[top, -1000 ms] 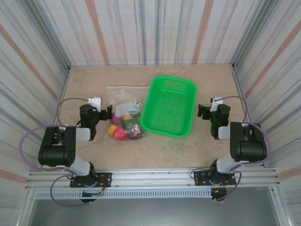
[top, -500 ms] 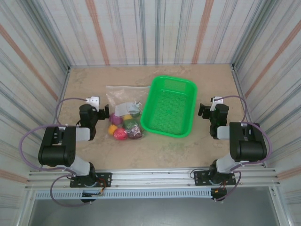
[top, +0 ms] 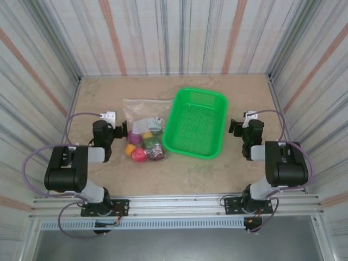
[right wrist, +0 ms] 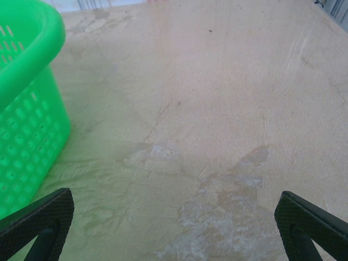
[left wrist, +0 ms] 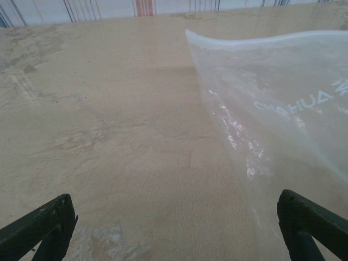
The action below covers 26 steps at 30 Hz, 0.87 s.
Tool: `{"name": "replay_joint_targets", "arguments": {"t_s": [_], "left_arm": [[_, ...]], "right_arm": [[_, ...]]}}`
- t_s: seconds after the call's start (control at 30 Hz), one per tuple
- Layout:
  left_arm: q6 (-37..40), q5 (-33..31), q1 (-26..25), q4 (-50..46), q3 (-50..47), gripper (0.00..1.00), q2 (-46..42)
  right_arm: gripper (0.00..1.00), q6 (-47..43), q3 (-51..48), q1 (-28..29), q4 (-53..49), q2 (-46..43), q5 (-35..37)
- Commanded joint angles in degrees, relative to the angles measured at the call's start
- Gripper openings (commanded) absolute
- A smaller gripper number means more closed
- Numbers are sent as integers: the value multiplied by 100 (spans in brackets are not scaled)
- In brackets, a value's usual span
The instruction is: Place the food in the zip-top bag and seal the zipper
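The clear zip-top bag (top: 142,111) lies flat on the table left of the green basket, its floppy side also in the left wrist view (left wrist: 283,98). Several toy foods (top: 144,145), yellow, magenta, green and dark red, sit bunched inside its near end. I cannot make out the zipper or its slider. My left gripper (top: 123,130) is open just left of the bag, with bare table between its fingers (left wrist: 175,209). My right gripper (top: 232,128) is open to the right of the basket, holding nothing (right wrist: 173,204).
The green mesh basket (top: 197,122) stands mid-table with nothing in it, its wall at the left of the right wrist view (right wrist: 27,81). Striped walls close in the table on three sides. Bare tabletop lies ahead of both grippers.
The left gripper has drawn back slightly to the left, away from the bag. The right arm, bag and food have not moved.
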Motion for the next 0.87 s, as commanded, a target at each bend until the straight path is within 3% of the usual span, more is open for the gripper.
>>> {"name": "replay_joint_targets", "arguments": {"t_s": [0.0, 0.83], "left_arm": [[60, -75, -8, 49, 6, 99, -43], [64, 15, 16, 32, 10, 99, -52]], "right_arm": [[99, 76, 31, -16, 57, -2, 53], [99, 79, 31, -20, 60, -1, 40]]}}
